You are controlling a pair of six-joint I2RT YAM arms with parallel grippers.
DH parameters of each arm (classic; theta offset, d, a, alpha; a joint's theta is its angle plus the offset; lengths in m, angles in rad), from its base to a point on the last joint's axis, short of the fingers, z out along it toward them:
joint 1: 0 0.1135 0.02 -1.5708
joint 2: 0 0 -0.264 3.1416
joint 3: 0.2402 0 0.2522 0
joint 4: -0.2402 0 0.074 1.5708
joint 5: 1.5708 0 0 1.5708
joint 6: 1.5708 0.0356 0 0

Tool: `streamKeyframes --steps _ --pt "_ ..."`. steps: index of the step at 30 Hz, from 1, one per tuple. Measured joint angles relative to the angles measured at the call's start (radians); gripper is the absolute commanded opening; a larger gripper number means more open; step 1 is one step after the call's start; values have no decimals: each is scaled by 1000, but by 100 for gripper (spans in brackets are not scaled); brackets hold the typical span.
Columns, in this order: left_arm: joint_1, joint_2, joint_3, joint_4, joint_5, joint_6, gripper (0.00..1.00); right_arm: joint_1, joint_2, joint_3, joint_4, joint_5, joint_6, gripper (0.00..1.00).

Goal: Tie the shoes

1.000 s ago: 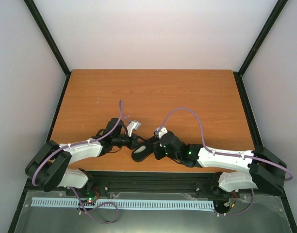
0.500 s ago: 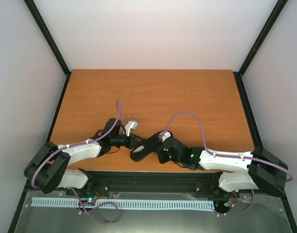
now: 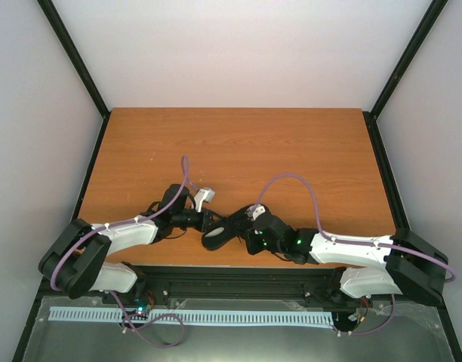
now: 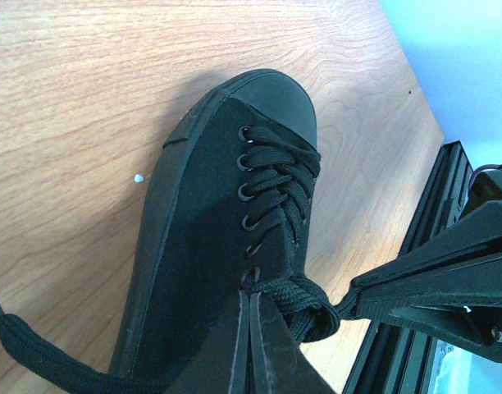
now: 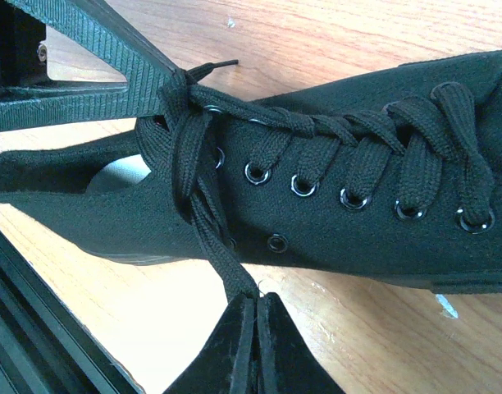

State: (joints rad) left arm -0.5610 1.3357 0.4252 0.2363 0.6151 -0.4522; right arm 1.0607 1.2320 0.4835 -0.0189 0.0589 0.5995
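The black shoe lies on the table near the front edge, between both grippers. In the left wrist view the shoe points its toe away, and my left gripper is shut on the lace at the crossed loop by the top eyelets. In the right wrist view the shoe sits upright with the pale insole showing. My right gripper is shut on the other lace strand, drawn taut from the crossing. The left fingers pinch the lace at the upper left.
A loose lace end trails on the wooden table beside the shoe's heel. The black frame rail runs along the table's near edge, close below the shoe. Purple cables arch over both arms.
My right gripper has moved toward the near edge and slightly right, pulling its lace strand. The left gripper has shifted a little; the shoe has turned slightly. Little has changed in the last half second.
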Motion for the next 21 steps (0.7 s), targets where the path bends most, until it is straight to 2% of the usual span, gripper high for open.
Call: streamKeyframes --steps 5,10,14,21 --pt "2 1 0 0 1 0 15 -3 -2 12 -2 -5 -12 3" --pt "7 -31 -2 0 -15 3 36 -9 0 26 2 -15 -19 3" --pt "9 -72 -10 3 -24 8 47 -12 5 27 8 -22 -19 3" --pt "10 -87 -15 13 -8 10 48 -13 7 27 8 -27 -19 3"
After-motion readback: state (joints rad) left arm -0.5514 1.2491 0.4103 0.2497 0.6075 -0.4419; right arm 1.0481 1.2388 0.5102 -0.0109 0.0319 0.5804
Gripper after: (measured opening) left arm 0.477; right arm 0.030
